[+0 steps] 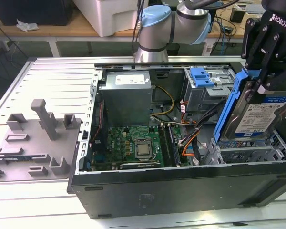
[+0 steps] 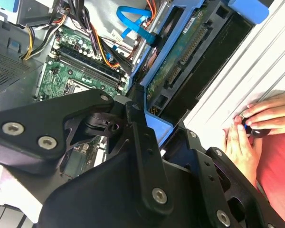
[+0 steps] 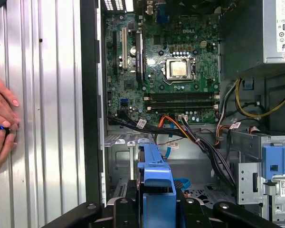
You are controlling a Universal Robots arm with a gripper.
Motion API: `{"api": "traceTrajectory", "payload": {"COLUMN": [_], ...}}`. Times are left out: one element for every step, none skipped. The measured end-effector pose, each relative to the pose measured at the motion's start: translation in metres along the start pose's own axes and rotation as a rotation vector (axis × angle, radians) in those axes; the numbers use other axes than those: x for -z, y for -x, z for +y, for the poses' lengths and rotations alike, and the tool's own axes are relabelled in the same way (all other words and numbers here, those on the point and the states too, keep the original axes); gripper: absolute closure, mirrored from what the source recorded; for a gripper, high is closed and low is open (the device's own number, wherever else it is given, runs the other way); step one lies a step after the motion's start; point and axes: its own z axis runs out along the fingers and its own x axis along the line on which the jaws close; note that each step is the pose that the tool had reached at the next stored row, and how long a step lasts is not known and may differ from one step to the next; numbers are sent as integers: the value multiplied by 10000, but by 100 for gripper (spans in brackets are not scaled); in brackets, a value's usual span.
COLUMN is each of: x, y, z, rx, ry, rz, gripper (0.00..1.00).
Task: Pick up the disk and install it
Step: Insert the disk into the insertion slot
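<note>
Exterior view: the gripper (image 1: 260,82) is clamped on the disk (image 1: 258,114), which hangs tilted, label side out, over the open PC case (image 1: 181,183) at the exterior view's right end. A blue bracket (image 1: 227,107) frames the disk's edges. Inside the case are a motherboard (image 1: 133,143) w/ CPU socket (image 1: 144,150), a grey PSU (image 1: 126,98) and a drive cage (image 1: 202,78) w/ blue latch. A grey plastic fixture (image 1: 38,138) sits on the slatted metal tabletop (image 1: 52,81), just beside the case on the exterior view's left. Second wrist view: the disk's green circuit board (image 2: 180,59) faces the camera, and a person's hand (image 2: 240,145) rests on the tabletop outside the case. First wrist view: the bracket's end sits between the gripper's black links, above the case interior.
</note>
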Motion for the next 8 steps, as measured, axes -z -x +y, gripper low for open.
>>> {"api": "traceTrajectory", "payload": {"x": [0, 0, 0, 0, 0, 0, 0, 0], "y": [0, 0, 0, 0, 1, 1, 1, 1], "z": [-3, -7, -18, -28, -35, -41, -41, -42], "rx": [1, 2, 0, 0, 0, 0, -1, 0], "ry": [0, 0, 0, 0, 0, 0, 0, 0], "rz": [0, 0, 0, 1, 1, 1, 0, 1], "gripper": [64, 64, 64, 64, 64, 64, 64, 64]}}
